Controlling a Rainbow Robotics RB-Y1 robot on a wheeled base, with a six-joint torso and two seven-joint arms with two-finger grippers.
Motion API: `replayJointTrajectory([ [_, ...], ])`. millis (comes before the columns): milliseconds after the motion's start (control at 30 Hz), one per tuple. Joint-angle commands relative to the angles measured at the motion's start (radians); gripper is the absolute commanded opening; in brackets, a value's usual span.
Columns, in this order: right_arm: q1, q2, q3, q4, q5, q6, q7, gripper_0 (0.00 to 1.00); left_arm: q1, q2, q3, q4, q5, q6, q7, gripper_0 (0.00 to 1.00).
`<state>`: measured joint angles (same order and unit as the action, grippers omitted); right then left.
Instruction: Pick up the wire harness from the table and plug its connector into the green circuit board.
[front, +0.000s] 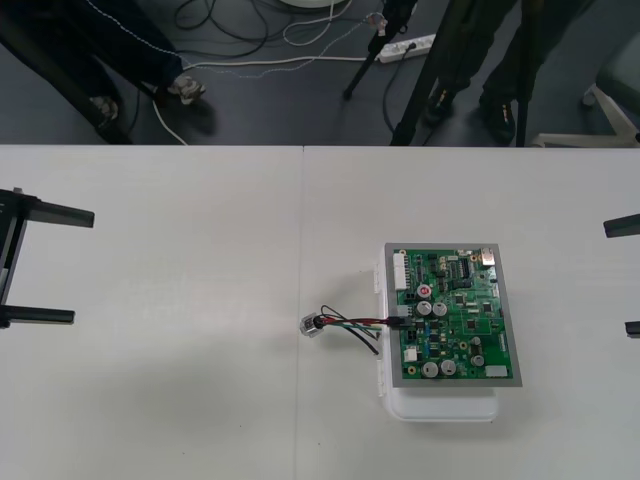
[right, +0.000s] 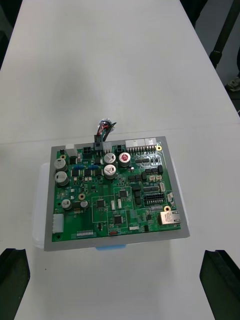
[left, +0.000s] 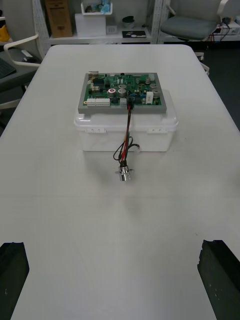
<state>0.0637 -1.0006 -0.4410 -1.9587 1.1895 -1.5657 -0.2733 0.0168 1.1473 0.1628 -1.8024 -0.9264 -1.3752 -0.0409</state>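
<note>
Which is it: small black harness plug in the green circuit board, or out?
In: plug sits in the board edge; round metal socket is held up off the table by its wires.

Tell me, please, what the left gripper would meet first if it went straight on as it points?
Probably the metal socket, held up off the table by its wires midway ahead of the open left gripper, before the white base. The gripper's height is unclear, so it might pass above.
</note>
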Motion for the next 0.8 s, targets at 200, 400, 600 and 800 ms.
replayJointTrajectory([
  [200, 0.062, -0.046, -0.070, -0.011, -0.021, -0.005, 0.022, 1.00, 0.041, 0.081, 0.060, -0.032, 0.024, -0.031, 0.128, 1.00],
  [400, 0.061, -0.018, -0.033, -0.014, -0.019, -0.005, 0.039, 1.00, 0.043, 0.078, 0.050, -0.034, 0.024, -0.033, 0.139, 1.00],
  [600, 0.061, -0.010, -0.028, -0.060, 0.029, -0.005, 0.036, 1.00, 0.043, 0.075, 0.052, -0.035, 0.023, -0.033, 0.144, 1.00],
  [800, 0.061, -0.012, -0.015, -0.078, 0.056, -0.005, 0.022, 1.00, 0.043, 0.077, 0.050, -0.040, 0.024, -0.033, 0.150, 1.00],
])
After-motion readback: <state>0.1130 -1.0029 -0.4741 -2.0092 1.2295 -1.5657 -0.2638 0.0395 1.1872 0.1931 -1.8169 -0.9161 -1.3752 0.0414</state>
